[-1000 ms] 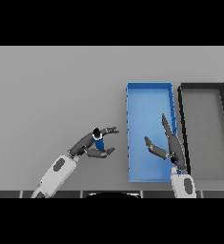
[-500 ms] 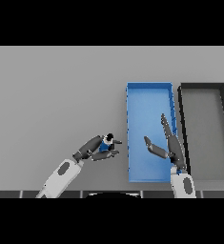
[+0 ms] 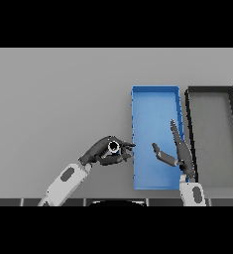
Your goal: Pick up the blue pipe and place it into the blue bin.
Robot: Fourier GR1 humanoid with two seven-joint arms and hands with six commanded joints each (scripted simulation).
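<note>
I have the pipe [image 3: 113, 146] pinched in my left hand [image 3: 102, 152], just beside the bin [image 3: 155, 101]'s left wall; carry step; next I must cross that wall and release; right hand [image 3: 180, 154] flat-fingered over the bin.

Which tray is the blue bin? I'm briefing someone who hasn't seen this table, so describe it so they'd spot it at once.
On the grey table, look right of centre: two long rectangular trays lie side by side. The blue bin is the left one, with the right hand above its right wall. Its neighbour, the black bin, has dark walls and a grey floor, while this one is bright blue.
</note>
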